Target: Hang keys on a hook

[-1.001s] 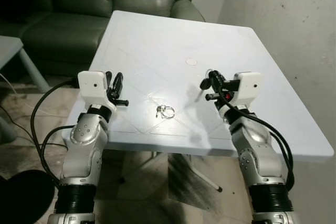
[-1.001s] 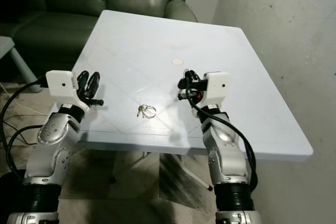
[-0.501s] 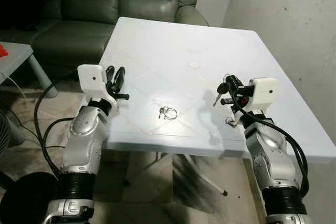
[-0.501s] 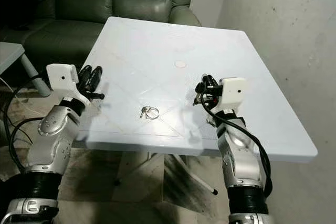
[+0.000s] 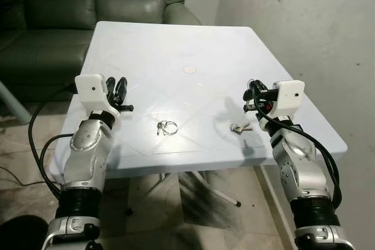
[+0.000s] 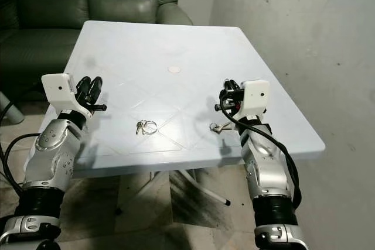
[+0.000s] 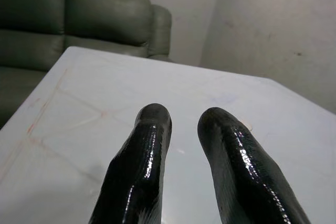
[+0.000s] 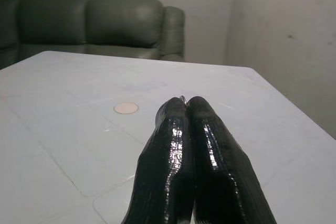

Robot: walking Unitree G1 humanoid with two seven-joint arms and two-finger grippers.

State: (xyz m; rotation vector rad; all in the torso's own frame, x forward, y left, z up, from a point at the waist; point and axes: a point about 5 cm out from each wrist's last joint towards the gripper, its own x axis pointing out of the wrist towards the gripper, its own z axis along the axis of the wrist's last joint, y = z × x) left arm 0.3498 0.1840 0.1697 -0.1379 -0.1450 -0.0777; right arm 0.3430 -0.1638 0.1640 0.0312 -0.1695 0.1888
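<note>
Left eye view: keys on table

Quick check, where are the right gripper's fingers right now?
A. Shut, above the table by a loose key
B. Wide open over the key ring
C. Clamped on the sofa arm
A: the right gripper has its fingers pressed together, and a key lies on the table just beneath it.

No text, label, brand, number or sign can be read anywhere

Left gripper parted; right gripper closed
</note>
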